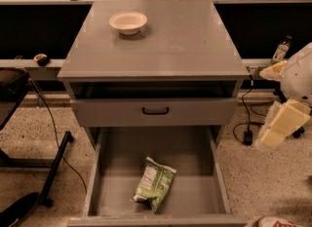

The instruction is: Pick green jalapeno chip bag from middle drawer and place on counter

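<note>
The green jalapeno chip bag [154,183] lies flat on the floor of the pulled-out middle drawer [113,159], near its front centre, white panel up. The counter [180,36] is the grey cabinet top above it. My gripper [282,124] hangs as a cream-coloured piece at the far right, outside the cabinet, above the floor and level with the drawer front. It is well to the right of the bag and apart from it. It holds nothing that I can see.
A cream bowl [127,22] stands on the counter's back left. A shallower drawer with a black handle [155,110] sits slightly open above the middle drawer. A bottle [281,50] and cables [246,131] are at the right. A black stand leg [54,165] is at the left.
</note>
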Available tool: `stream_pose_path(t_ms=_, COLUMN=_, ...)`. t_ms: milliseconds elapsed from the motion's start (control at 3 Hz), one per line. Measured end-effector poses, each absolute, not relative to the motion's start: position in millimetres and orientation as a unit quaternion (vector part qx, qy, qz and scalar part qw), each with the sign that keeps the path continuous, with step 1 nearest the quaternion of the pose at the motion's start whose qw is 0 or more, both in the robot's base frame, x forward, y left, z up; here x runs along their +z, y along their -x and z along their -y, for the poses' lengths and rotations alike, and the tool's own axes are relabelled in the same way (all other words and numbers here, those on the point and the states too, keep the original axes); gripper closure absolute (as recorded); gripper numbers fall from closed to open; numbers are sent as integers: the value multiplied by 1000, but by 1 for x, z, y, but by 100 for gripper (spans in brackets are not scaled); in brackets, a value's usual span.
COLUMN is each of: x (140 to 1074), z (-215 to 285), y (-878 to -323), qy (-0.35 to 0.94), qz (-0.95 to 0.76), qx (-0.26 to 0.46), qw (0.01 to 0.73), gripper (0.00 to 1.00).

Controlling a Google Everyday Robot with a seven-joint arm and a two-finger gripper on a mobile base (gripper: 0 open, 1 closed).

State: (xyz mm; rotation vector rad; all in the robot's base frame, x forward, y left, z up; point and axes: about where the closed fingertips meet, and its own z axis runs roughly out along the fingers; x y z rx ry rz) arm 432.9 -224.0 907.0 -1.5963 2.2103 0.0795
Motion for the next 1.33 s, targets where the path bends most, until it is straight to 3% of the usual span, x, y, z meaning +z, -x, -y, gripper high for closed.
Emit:
stream_pose_path(t_ms=333, x=862, z=222, y=-435, qy=547, qz=-807, qx=65, qw=214, gripper=0)
stream_pose_path(t_ms=667, x=764, z=219, y=-425, qy=486, qz=-830, qx=147, qw=230, gripper=0)
stream_pose_path(t_ms=1333, x=736, z=206, y=-438, qy=493, qz=-820, qx=169, qw=237, gripper=0)
